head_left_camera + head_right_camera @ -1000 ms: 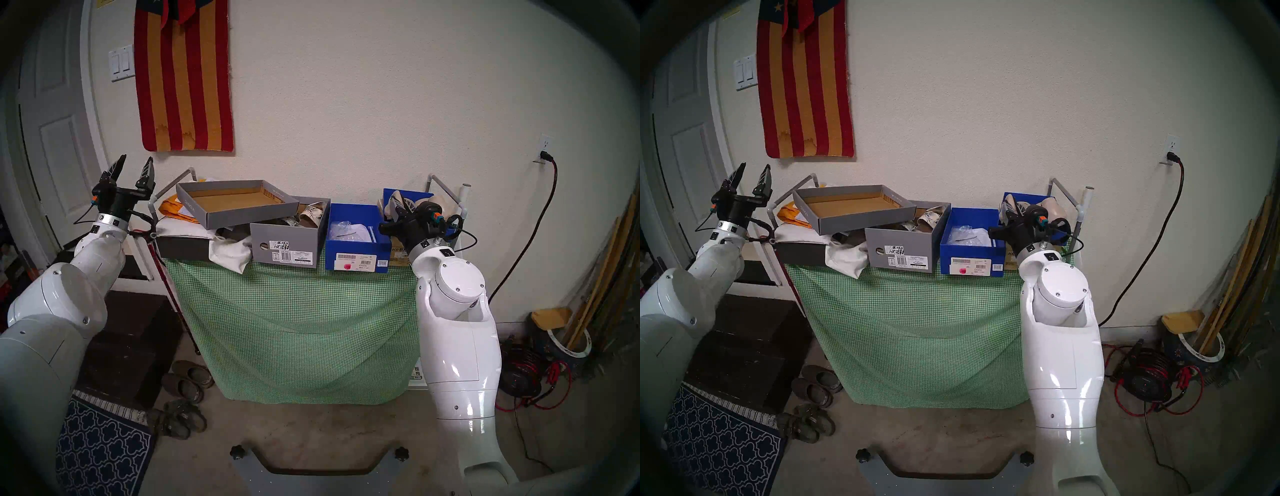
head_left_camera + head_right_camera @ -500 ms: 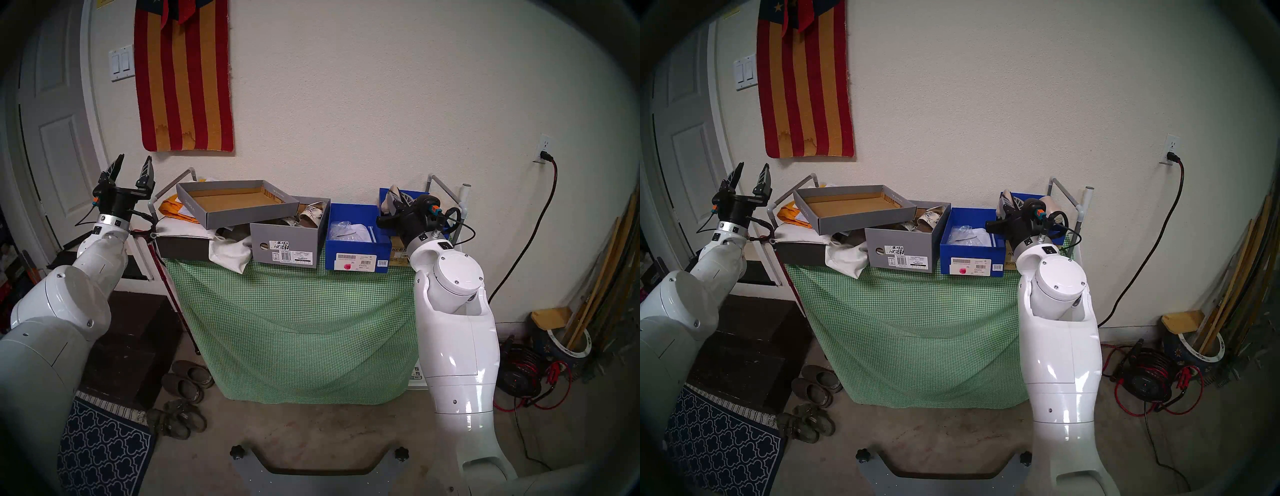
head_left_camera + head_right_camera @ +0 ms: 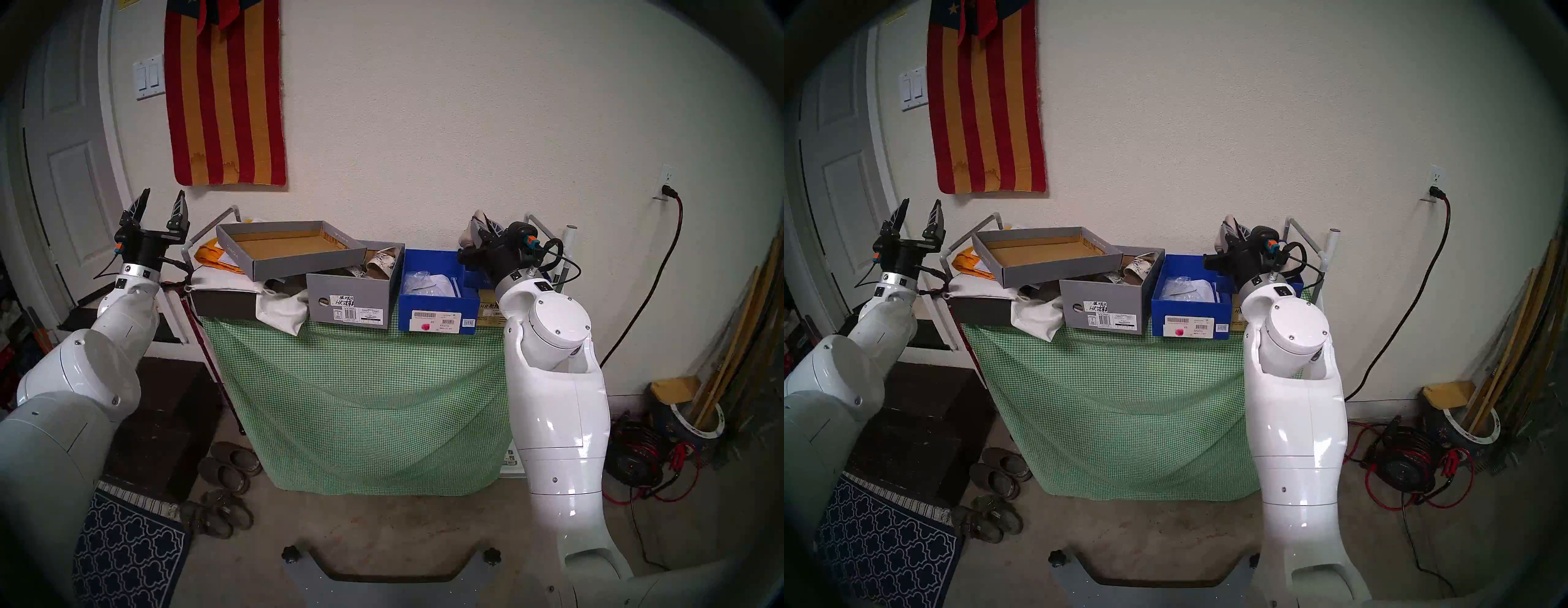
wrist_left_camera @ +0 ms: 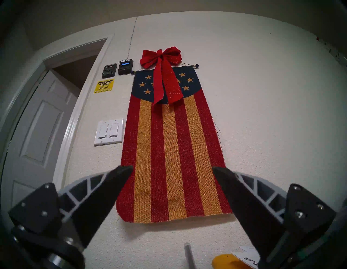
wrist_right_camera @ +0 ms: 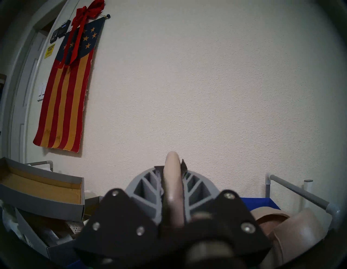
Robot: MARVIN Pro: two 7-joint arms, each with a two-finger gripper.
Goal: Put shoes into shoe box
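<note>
Compared with a second ago, the right gripper (image 3: 481, 231) stands higher above the cart's right end, and the beige ballet flat (image 3: 471, 233) clamped edge-on between its jaws has come up out of the far blue box (image 3: 477, 278) (the wrist view shows the shoe's rim pinched between the two grey fingers (image 5: 144, 189)). The second flat (image 5: 293, 227) lies below in that box. The left gripper (image 3: 161, 208) has not moved, jaws wide apart, empty, off the cart's left edge, pointing up at the striped banner (image 4: 172, 150). At the front edge, the near blue box (image 3: 439, 297) holds plastic wrap. Left of it the grey shoe box (image 3: 350, 303) holds snake-print sandals (image 3: 382, 265), half covered by its tilted lid (image 3: 288, 248).
</note>
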